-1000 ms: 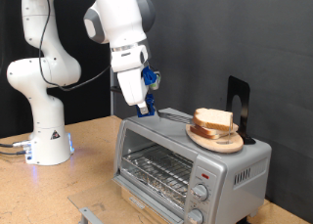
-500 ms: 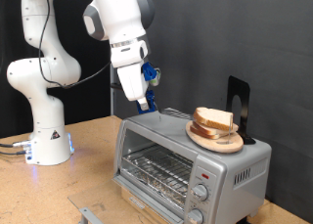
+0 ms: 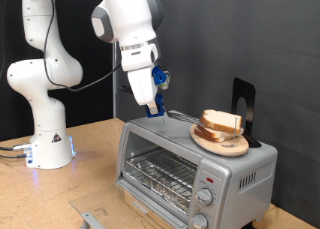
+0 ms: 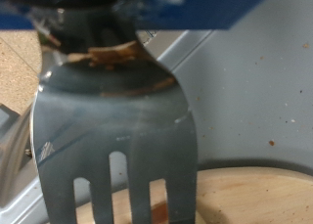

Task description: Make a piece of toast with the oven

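Note:
Two slices of toast (image 3: 221,120) lie stacked on a round wooden plate (image 3: 222,142) on top of the oven (image 3: 185,167), towards the exterior view's right. The oven's glass door is open, folded down, with the wire rack behind it. My gripper (image 3: 153,106) hangs above the oven's top left corner, left of the toast and apart from it. It is shut on a metal fork (image 4: 115,116), whose tines point down at the plate's edge (image 4: 256,193) in the wrist view.
The oven stands on a wooden table (image 3: 95,179). A black upright stand (image 3: 243,107) is behind the plate. The arm's white base (image 3: 45,139) stands at the exterior view's left. The open oven door's handle is at the table's front.
My gripper with the fork has moved a little to the exterior view's right, towards the toast. The top slice of toast has shifted a little to the right; the plate and oven have not moved.

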{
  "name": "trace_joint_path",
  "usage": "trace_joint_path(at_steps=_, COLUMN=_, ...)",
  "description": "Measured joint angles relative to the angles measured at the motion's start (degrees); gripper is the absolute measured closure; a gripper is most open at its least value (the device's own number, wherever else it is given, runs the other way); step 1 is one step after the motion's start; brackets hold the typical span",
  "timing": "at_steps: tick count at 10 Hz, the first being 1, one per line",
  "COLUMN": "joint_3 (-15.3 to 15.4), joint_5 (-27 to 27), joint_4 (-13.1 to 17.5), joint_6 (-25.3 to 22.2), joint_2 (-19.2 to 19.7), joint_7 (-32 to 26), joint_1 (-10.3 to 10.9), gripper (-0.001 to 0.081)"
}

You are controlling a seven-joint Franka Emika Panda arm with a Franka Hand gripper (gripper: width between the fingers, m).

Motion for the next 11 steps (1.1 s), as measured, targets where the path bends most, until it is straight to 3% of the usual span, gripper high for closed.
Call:
trace_joint_path(at_steps=8, joint_3=2.95, joint_5=-0.07, joint_4=1.12, joint_6=0.13, joint_2=1.65, joint_7=2.46, joint_1=0.08, gripper=0.0406)
trace_joint_path(at_steps=11, joint_3=4.45, joint_5=-0.85, joint_4=2.62, joint_6=0.18, joint_2=3.26, joint_7=6.34, joint_1=0.12, gripper=0.0406)
